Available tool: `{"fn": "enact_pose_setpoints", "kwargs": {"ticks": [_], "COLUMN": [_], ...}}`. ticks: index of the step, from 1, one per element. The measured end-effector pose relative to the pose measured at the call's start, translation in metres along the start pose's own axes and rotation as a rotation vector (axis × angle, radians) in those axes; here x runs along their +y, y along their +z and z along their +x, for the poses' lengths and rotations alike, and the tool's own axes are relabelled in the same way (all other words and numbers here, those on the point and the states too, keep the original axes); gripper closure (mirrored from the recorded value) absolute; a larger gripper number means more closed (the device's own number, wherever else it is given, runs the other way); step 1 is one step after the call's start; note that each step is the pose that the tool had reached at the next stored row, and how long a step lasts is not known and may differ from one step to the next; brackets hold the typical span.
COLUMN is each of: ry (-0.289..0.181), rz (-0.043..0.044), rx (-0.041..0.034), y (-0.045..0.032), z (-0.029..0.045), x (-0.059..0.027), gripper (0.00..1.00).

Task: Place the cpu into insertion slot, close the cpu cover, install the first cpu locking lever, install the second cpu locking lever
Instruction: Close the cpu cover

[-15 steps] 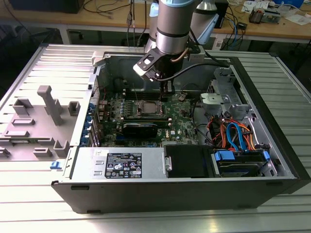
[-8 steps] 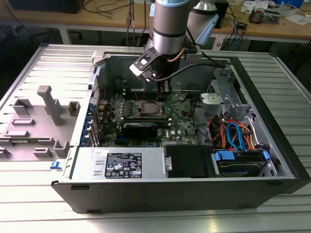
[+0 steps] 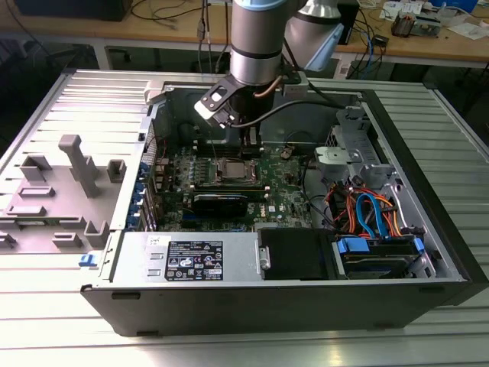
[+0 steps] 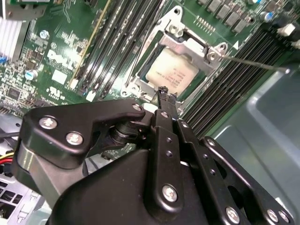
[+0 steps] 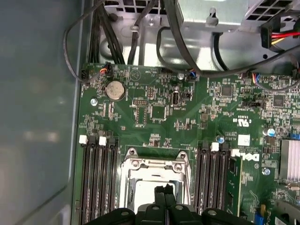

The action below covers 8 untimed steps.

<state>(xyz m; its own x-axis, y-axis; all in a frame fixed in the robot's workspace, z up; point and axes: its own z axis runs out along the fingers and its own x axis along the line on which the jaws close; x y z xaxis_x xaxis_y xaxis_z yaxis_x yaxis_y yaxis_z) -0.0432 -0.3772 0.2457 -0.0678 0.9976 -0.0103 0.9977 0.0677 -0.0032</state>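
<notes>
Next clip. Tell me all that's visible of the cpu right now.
The cpu is a flat square chip with a pale silver-grey metal top bearing faint print. It lies level in the slot on the green motherboard, between rows of long black memory slots. The silver cover lies down over its edges, and its top shows through the window. The gripper, fingers shut, hangs over one edge; contact cannot be told.

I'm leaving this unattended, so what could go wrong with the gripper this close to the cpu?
The gripper hangs close over the cpu and cpu cover; an off-centre push might scrape them. A thin locking lever juts out across the memory slots and could snag there.
</notes>
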Motion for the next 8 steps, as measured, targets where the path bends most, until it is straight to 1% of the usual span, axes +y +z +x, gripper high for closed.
{"fn": "enact_pose_setpoints", "kwargs": {"ticks": [4,8], "ry": [0.0,0.0], "rz": [0.0,0.0], "rx": [0.0,0.0], "y": [0.0002,0.0004], "z": [0.0005,0.0007], "x": [-0.007,-0.011], "gripper": [0.89,0.89]}}
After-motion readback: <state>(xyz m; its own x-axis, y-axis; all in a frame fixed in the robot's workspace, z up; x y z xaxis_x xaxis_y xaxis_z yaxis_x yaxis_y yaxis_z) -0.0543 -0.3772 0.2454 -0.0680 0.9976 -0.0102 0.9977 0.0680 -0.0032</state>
